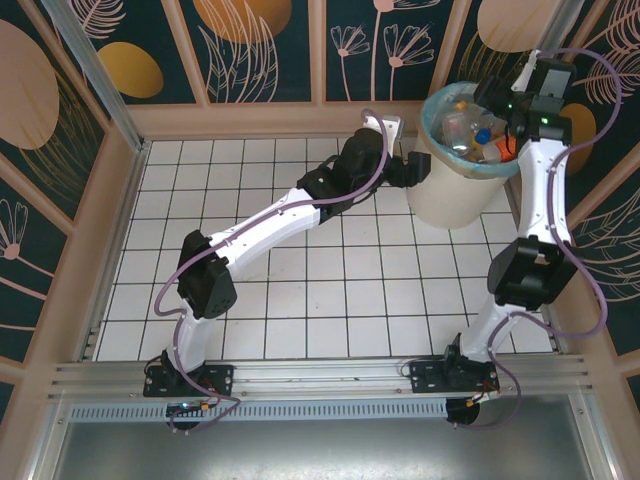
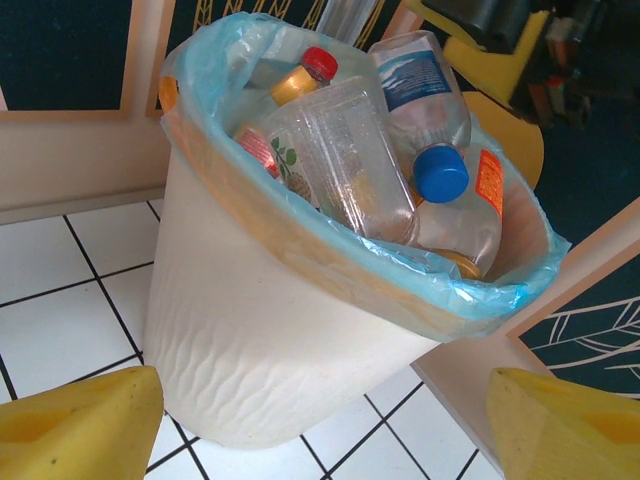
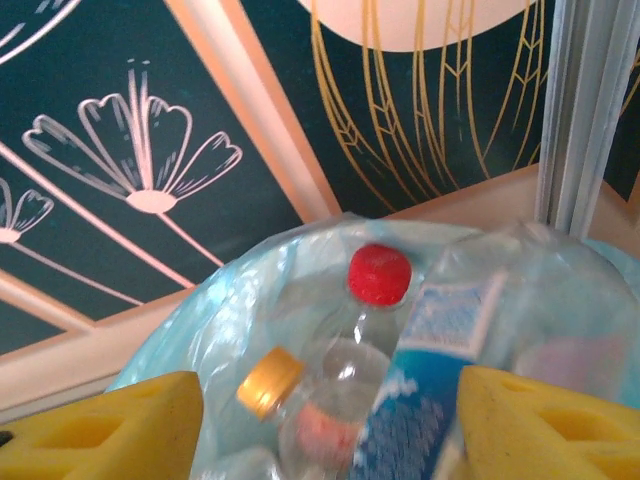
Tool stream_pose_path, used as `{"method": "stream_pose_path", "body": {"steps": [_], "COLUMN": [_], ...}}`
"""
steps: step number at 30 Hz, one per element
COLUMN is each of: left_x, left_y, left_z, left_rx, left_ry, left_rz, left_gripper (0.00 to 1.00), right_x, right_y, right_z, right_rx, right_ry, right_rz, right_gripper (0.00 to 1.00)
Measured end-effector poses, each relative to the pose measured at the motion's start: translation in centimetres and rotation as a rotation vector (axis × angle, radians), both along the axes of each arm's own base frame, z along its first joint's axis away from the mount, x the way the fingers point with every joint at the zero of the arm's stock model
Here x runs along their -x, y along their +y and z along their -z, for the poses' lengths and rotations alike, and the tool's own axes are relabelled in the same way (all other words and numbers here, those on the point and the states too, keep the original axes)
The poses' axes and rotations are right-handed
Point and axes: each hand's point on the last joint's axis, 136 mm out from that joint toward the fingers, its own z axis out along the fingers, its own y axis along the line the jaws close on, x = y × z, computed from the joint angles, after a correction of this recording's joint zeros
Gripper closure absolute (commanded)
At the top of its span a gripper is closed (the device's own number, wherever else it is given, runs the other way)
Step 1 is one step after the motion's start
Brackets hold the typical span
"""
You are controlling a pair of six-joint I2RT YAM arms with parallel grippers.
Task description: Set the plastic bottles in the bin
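Over at the white-tiled tabletop's (image 1: 300,310) far right corner, the plastic bottles (image 2: 345,165) sit heaped inside the bin (image 1: 445,200). Right jaws hang spread wide just above the pile, seemingly placed for a drop. Left jaws, also spread, face the bin's side.

The bin (image 2: 280,340) has a matt cream-white plastic wall, embossed with fine wavy ripples. Its liner (image 2: 500,295) is thin turquoise film, translucent, crinkled and shiny along the folds. The plastic bottles (image 2: 340,160) inside are clear, glossy and dented. A blue cap (image 2: 441,173) is smooth plastic and a gold cap (image 3: 268,381) has a metallic sheen. The fingers (image 2: 80,425) of the left claw (image 2: 320,440) are matt yellow and faintly grainy. The worktop (image 1: 300,300) is smooth white tile with dark joints. Along its near edge runs a dull silver metal rail (image 1: 320,378). The left arm (image 1: 280,215) wears smooth white plastic shells with black matt joints
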Motion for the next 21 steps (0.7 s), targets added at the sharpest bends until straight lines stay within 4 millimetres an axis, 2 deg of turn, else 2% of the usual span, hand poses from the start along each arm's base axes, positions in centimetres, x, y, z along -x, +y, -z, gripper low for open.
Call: {"method": "stream_pose_path", "body": {"steps": [3,8,11,14,17,21], "left_x": [0.0,0.0,0.0,0.0,0.0,0.0], "left_y": [0.0,0.0,0.0,0.0,0.0,0.0], "left_z": [0.0,0.0,0.0,0.0,0.0,0.0], "left_rx": [-0.003,-0.004,-0.005,-0.010,-0.014,-0.019], "left_ry": [-0.003,-0.004,-0.006,-0.011,-0.016,-0.022], "left_rz": [-0.002,-0.001,-0.001,0.001,0.003,0.004], "left_gripper": [0.15,0.15,0.15,0.14,0.14,0.14], "right_x": [-1.4,-1.3,-1.2,-1.4,-2.1,-2.0], "right_y": [-0.6,-1.6,-2.3,-3.4,-3.7,-3.8], "right_z": [1.6,2.5,3.0,4.7,5.3,5.4], "right_rx": [0.002,0.006,0.002,-0.030,-0.044,-0.046], "right_ry": [0.030,0.032,0.028,0.073,0.094,0.108], "right_rz": [0.013,0.036,0.051,0.070,0.074,0.075], "right_gripper": [0.43,0.48,0.47,0.44,0.45,0.45]}}
